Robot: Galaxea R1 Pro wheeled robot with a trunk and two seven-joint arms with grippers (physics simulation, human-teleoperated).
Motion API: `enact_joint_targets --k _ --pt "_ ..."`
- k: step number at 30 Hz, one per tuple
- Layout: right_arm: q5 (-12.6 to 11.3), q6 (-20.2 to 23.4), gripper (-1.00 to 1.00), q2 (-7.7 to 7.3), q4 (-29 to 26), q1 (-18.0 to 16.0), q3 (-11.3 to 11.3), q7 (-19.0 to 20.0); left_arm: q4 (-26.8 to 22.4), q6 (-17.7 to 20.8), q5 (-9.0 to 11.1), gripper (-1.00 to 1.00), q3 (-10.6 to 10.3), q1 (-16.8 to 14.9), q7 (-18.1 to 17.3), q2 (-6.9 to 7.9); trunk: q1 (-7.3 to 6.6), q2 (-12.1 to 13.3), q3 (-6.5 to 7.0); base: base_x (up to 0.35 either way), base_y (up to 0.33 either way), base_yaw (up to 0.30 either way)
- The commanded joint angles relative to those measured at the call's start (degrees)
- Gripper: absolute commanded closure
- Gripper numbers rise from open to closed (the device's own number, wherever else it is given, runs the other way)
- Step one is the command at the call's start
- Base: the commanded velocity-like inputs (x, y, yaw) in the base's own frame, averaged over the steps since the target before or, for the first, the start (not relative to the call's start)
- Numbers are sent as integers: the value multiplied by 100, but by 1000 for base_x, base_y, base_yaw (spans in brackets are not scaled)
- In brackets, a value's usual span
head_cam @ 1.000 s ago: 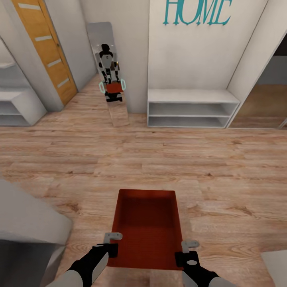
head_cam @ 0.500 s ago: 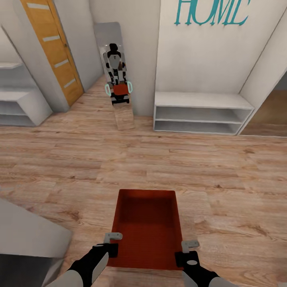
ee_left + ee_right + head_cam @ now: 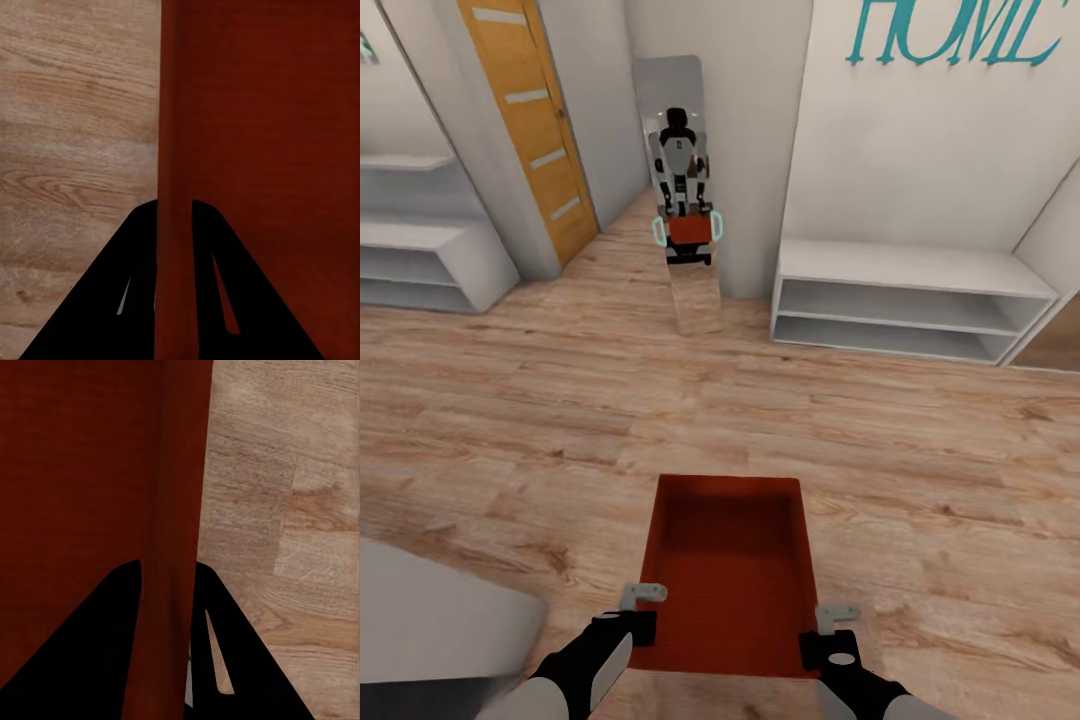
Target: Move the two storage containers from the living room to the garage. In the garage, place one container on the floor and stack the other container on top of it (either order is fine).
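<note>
Orange-red storage container (image 3: 728,570), judged light, thin-walled and rigid, is carried over wood floor (image 3: 560,420), left gripper (image 3: 632,612) and right gripper (image 3: 830,628) each clamped on 1 side wall.

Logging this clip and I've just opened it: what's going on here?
The robot is carrying one orange-red storage container in front of it with both arms. The left end effector and the right end effector each clamp a side wall of the bin; the wrist views show the fingers straddling the walls. It is over a light wood plank floor, facing a mirror, a low white shelf and a wooden door.
</note>
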Motion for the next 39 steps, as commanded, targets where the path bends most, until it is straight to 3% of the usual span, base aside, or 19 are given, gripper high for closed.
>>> enact_joint_targets --k 1,29,39 --pt "-134 6 100 -94 -9 -2 33 27 -29 20 134 100 -195 -2 65 18 6 -9 -8 334 0 6" --pt "-134 10 100 -94 -9 -2 30 27 -29 21 134 100 -198 -2 65 18 6 -9 -8 334 0 1" --pt "-134 12 100 -102 -9 -2 30 35 -29 21 134 100 -195 -4 65 18 6 -9 -8 334 0 203"
